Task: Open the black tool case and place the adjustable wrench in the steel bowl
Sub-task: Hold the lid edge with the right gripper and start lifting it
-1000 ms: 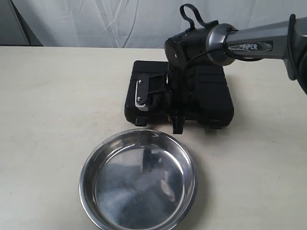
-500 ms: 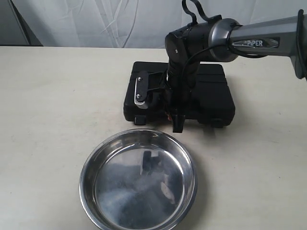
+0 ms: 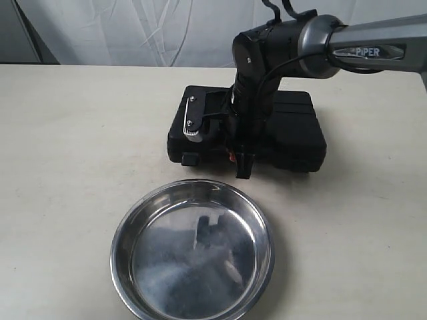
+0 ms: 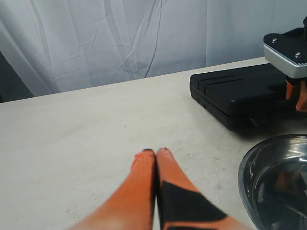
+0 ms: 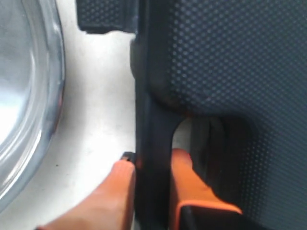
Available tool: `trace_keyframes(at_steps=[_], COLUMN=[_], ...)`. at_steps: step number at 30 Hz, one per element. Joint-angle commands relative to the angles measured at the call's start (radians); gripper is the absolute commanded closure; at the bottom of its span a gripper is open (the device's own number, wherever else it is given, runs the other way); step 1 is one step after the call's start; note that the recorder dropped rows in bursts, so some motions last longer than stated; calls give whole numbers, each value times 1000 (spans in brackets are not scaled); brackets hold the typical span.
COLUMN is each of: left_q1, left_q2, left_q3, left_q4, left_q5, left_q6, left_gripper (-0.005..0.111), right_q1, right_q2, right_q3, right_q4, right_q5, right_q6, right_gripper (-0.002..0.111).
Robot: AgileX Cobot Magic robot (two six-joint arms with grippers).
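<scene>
The black tool case lies closed on the table behind the steel bowl. My right gripper reaches down at the case's front edge. In the right wrist view this gripper is shut on the case's built-in handle, one orange finger on each side of the bar. The bowl's rim shows beside it. The adjustable wrench is hidden. My left gripper is shut on nothing, over bare table, well to the side of the case and the bowl.
A white curtain hangs behind the table. Two small latches jut from the case's front edge toward the bowl. The right arm stretches in from the right, above the case.
The right arm has risen and drawn back a little, and the case's front edge has shifted away from the bowl with it. The bowl has not moved.
</scene>
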Motion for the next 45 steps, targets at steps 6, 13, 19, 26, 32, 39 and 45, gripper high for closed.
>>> trace_keyframes(at_steps=[6,13,19,26,32,39,45], left_q1=[-7,-7,-7,-7,-7,-7,-7], left_q2=[-4,-4,-4,-4,-4,-4,-4], left_q3=[5,5,5,5,5,5,5], left_q4=[0,0,0,0,0,0,0], left_q5=[-4,-4,-6,-6,-6,-6,-6], left_q6=[0,0,0,0,0,0,0], left_gripper=[106,106,106,106,106,106,106], right_q1=[-1,-1,-3,-3,-3,-3,-3], right_q2=[-4,-82,-53,65,5,-14,-63], right_q3=[-9,-11,-9,-9,-11,-11,-11], right_q4=[11,25,107,96,73,101,78], right_q5=[-19,36,34,45,80,84,104], right_q6=[3,7,7,7,7,7,7], right_gripper=[108,109,109,109,109,109,109])
